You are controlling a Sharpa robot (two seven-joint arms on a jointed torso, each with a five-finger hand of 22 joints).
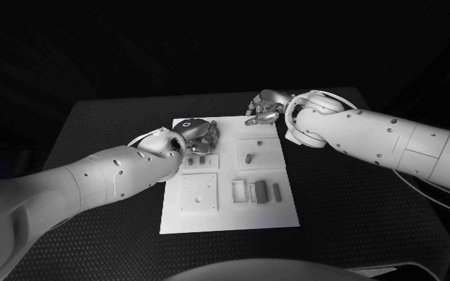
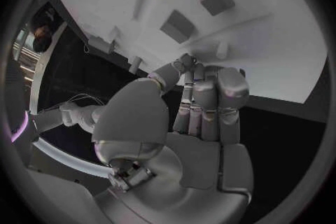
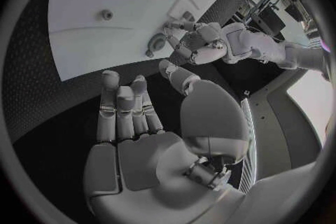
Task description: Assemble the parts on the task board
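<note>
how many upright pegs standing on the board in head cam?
4 that I can make out: two small pegs side by side just below the left hand, and two pegs in the square right of them. That hand may hide more.

The left arm reached in low and the left hand [image 1: 194, 135] sat palm-down, its fingers [image 2: 203, 102] pressed side by side and bent forward at the tips, thumb tucked alongside, nothing visible in its grasp. Across from it the right arm angled in, and the right hand [image 1: 264, 110] hung with fingers [image 3: 120, 106] loosely extended and parted, holding nothing.
</note>
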